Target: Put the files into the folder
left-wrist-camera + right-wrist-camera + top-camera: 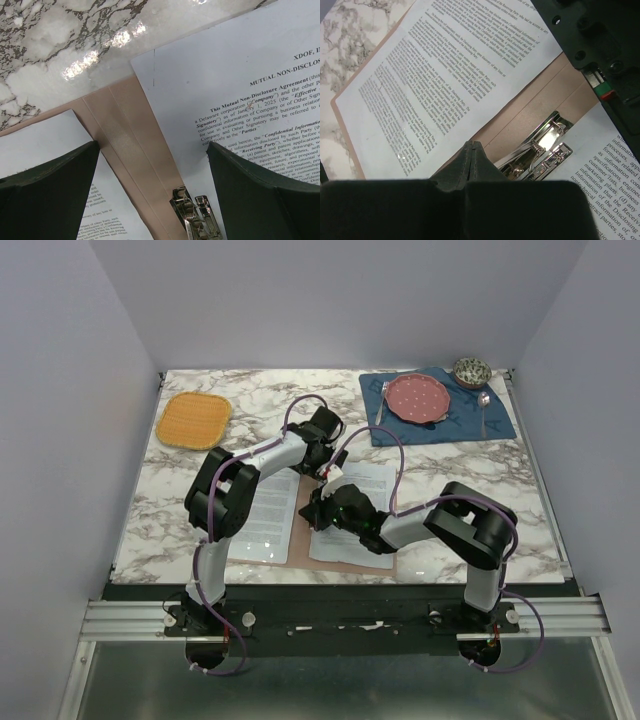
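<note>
The pinkish-brown folder [352,563] lies open in the middle of the table, a printed white sheet on each half: one on the left [263,515], one on the right [368,502]. My left gripper [152,146] hangs open over the bare spine [125,130], its fingers straddling the inner edges of both sheets, with the metal clip [196,216] just below. My right gripper [473,146] is shut with nothing in it, its tip at the spine [545,100] beside the clip [540,150] and the left sheet [445,75]. In the top view both grippers, left [328,472] and right [312,512], meet over the spine.
An orange woven mat [194,419] lies at the back left. At the back right a blue placemat [450,425] carries a pink plate [417,398], a fork [381,400] and a spoon [484,405], with a patterned bowl [472,371] behind.
</note>
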Controlling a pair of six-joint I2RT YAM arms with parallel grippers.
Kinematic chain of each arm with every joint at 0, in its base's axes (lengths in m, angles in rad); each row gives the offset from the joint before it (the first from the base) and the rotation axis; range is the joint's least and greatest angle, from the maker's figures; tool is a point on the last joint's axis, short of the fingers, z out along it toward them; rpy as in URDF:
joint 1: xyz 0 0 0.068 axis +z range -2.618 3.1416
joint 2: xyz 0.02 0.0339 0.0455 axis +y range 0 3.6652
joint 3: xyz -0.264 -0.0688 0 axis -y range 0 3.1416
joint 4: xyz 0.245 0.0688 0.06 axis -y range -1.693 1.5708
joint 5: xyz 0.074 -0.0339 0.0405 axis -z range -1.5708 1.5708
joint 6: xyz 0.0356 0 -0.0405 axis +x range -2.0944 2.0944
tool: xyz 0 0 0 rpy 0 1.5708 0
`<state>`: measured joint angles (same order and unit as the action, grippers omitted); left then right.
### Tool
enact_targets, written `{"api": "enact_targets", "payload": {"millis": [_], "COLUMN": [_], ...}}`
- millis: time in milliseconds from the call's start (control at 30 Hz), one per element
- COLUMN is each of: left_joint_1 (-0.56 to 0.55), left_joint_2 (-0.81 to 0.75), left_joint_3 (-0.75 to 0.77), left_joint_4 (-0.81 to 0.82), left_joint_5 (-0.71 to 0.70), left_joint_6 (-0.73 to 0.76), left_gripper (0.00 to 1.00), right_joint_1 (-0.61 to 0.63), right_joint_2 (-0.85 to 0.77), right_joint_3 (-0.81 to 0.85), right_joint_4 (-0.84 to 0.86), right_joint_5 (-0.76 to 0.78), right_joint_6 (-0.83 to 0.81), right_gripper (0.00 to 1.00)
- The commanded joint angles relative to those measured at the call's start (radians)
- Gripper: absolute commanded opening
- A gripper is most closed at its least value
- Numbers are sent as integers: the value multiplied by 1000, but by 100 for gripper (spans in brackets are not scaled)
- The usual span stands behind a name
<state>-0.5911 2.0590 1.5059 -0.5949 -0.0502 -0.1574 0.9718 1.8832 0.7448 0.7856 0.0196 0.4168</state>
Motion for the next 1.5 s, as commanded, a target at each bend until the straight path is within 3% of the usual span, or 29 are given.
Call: {"api": "enact_targets", "payload": {"millis": [0, 1467], "left_joint_1": [4, 27], "left_joint_2": [27, 50], "left_joint_3": [-58, -50], "left_joint_4": [-31, -22], "left_joint_5": [-63, -68], "left_joint_6": [25, 36], "left_gripper": [99, 99], "right_joint_1": [13, 13], "right_joint_2": [74, 126], "right_joint_3": [-38, -67], "right_joint_4": [-163, -309], "right_joint_5": [-52, 57], "right_joint_6": [-27, 73], "right_gripper": [1, 1]}}
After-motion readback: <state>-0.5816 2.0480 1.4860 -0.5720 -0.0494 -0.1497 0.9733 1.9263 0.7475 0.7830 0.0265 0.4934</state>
